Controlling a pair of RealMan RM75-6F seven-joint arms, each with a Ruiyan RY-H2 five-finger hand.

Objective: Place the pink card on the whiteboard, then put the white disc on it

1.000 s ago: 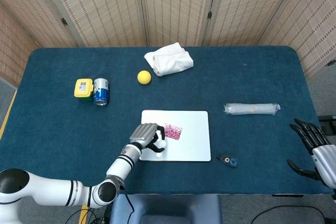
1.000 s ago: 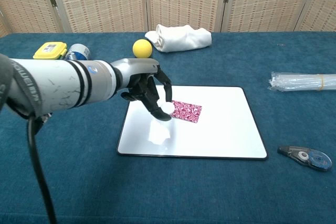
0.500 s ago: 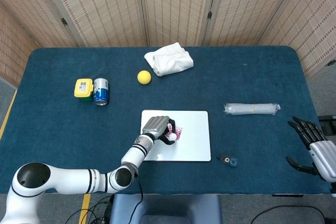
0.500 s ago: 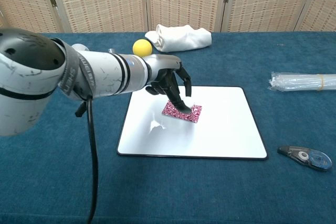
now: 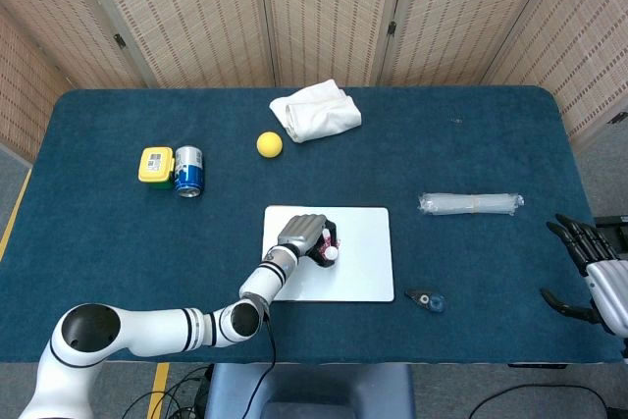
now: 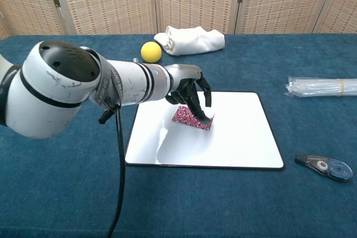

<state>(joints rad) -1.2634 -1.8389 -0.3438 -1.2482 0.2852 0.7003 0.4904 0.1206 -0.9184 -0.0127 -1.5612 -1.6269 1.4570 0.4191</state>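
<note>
White disc [image 5: 331,253] held in left hand [image 5: 306,235] fingertips over pink card [image 6: 191,118] on whiteboard [image 6: 240,137]; looks light, stiff, slippery; pinch its rim; right hand [image 5: 594,272] released, idle.

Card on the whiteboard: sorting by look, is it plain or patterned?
Patterned: the card is pink with darker mottling, clearest in the chest view.
</note>
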